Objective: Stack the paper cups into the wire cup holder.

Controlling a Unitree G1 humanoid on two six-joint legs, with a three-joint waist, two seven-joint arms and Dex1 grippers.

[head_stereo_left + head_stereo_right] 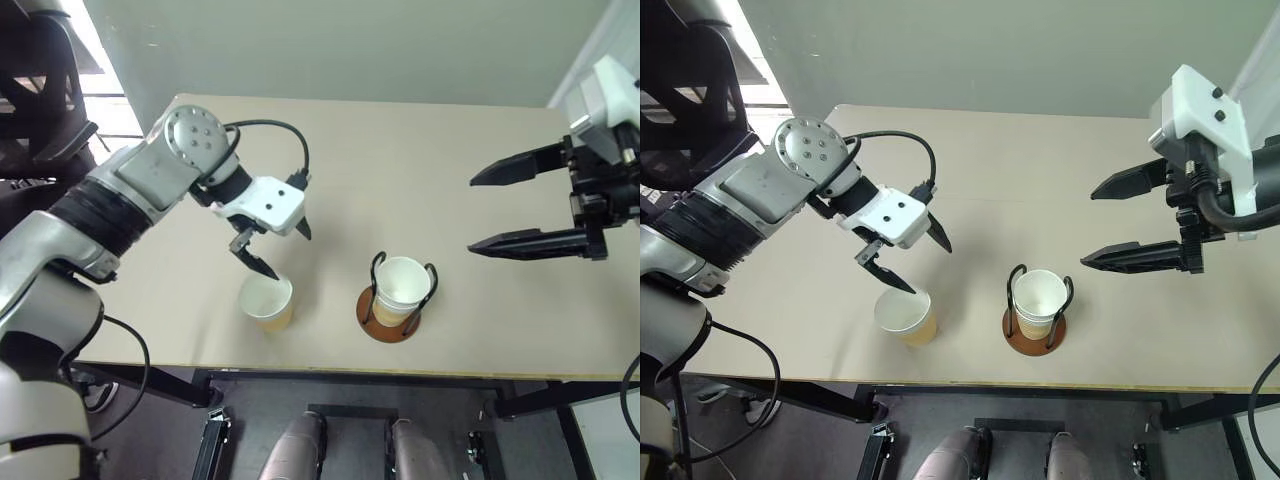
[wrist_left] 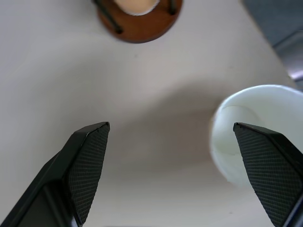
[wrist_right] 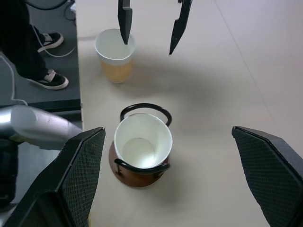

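Observation:
The wire cup holder (image 1: 372, 312), a brown disc with two black wire loops, stands near the table's front edge. A paper cup (image 1: 402, 284) sits upright inside it, white mouth up. To its left a loose paper cup (image 1: 267, 302) stands upright on the table. My left gripper (image 1: 292, 257) hangs open just above and behind that loose cup, one fingertip over its rim; in the left wrist view the cup (image 2: 236, 137) lies beside one finger. My right gripper (image 1: 471, 215) is open and empty, raised to the right of the holder, pointing left.
The beige table (image 1: 400, 160) is bare behind the cups. Its front edge runs close to the holder and the loose cup. In the right wrist view a person's shoes (image 3: 49, 80) stand on the dark floor beyond the table's left side.

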